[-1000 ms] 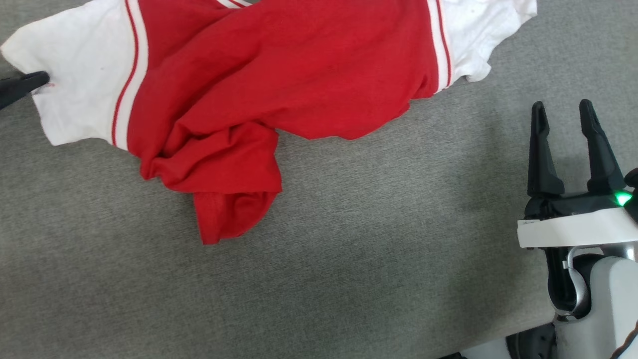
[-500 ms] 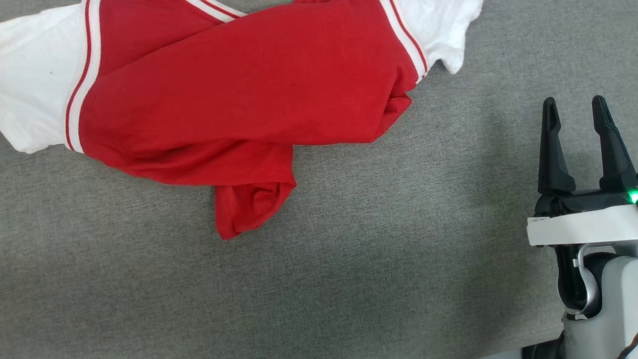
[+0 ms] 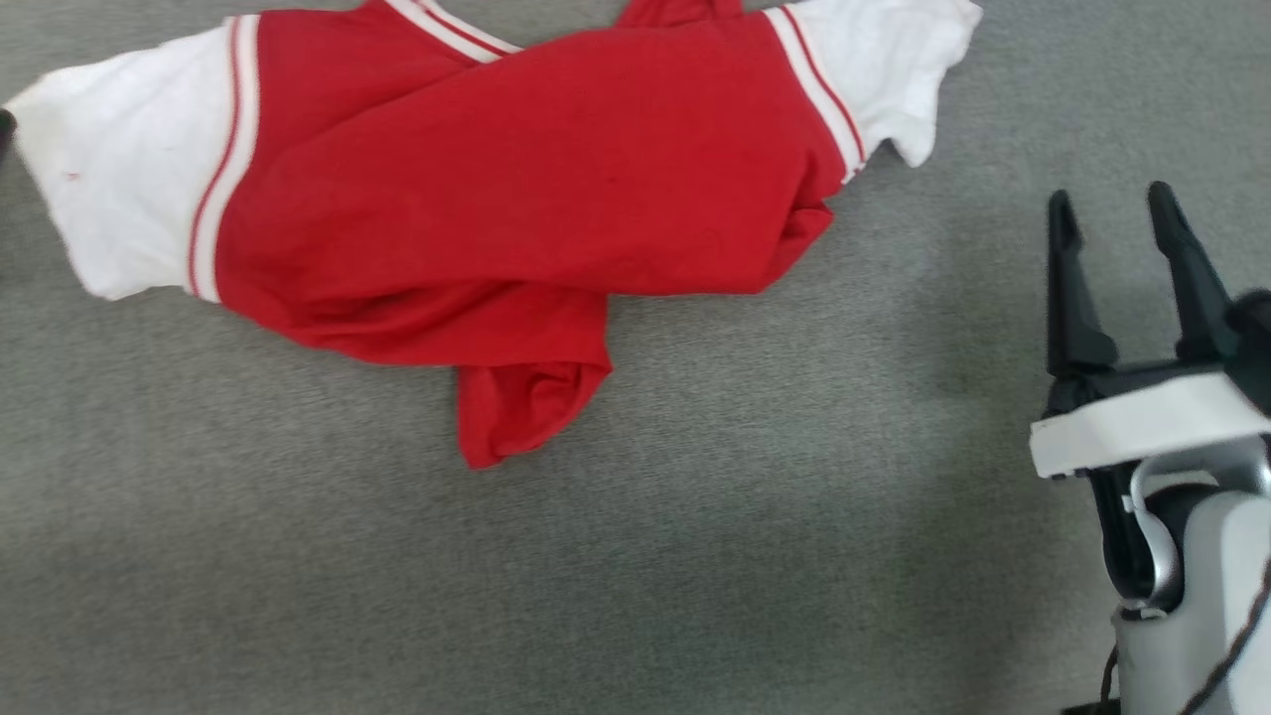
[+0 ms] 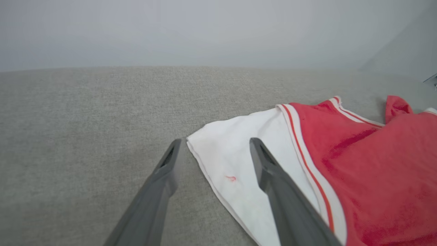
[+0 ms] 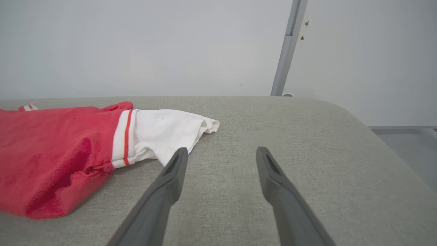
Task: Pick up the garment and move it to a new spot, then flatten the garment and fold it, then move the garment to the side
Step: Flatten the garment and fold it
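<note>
The left claw [image 4: 215,141] stands wide and holds nothing. One long dark finger is over bare fabric and the other over the white short sleeve [image 4: 232,160] of the red jersey T-shirt [image 4: 358,164], right at the sleeve's corner. The right claw [image 3: 1110,196], equally wide and empty, hovers apart from the other white sleeve [image 3: 894,70].

The T-shirt lies across the far part of the grey fabric-covered counter [image 3: 695,546], sleeves spread left and right. Its body is twisted over itself and the hem [image 3: 521,417] is bunched toward the robot.

Flattening looks like the step in hand. It would go best with one claw at each lower corner of that hem, drawing it toward the robot so the twist unrolls.

A grey metal post [image 5: 288,48] stands beyond the counter, well apart. The shirt's own fold seems the only hindrance.
</note>
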Robot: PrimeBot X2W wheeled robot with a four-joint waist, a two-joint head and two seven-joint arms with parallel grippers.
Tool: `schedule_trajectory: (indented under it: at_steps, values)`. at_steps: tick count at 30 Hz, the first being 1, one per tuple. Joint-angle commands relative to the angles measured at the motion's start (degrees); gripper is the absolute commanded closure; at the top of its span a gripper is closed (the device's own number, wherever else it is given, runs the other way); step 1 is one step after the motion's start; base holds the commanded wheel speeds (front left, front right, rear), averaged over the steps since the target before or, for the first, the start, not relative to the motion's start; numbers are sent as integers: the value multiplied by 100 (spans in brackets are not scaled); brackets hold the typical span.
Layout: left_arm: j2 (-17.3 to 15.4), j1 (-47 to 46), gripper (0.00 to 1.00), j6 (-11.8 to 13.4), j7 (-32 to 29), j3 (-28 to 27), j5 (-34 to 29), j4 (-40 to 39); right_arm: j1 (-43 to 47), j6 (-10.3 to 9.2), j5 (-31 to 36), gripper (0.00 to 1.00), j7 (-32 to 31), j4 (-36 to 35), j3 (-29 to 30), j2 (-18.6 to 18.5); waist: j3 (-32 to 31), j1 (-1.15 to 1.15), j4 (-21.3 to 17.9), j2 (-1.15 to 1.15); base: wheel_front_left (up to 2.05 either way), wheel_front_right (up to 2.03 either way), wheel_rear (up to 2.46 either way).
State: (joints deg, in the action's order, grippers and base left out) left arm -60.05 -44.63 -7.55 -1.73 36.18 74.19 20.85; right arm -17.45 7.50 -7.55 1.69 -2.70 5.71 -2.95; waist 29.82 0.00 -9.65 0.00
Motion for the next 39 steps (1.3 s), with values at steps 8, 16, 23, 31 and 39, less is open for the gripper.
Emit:
schedule_trajectory:
  at_steps: [8, 16, 23, 31, 39]
  values:
    - [916, 814, 0, 16, 1692, -1, -1082, 309, -778, -2, 159, 0, -1468, 158, -256, -625, -105, 0, 579, 0, 0, 0, 0]
    - [2731, 1976, 0, 59, 1694, -2310, -3265, -477, -2012, -2, -385, 0, -3413, 598, -584, -2010, 133, 0, 1219, 0, 0, 0, 0]
    - [3765, 2437, 0, 9, 1695, -3091, -4194, -1001, -2730, -2, -1042, 0, -4755, 976, -876, -2814, 343, 0, 1708, 0, 0, 0, 0]
    - [4013, 2536, 0, 5, 1695, -3111, -4432, -1570, -3143, -2, -1305, 0, -5764, 1263, -1005, -3196, 645, 0, 2036, 0, 0, 0, 0]
    - [3859, 2519, 0, 3, 1694, -3040, -4423, -1847, -2795, 2, -1326, 62, -6430, 1496, -882, -2956, 712, 0, 2050, 0, 0, 0, 0]
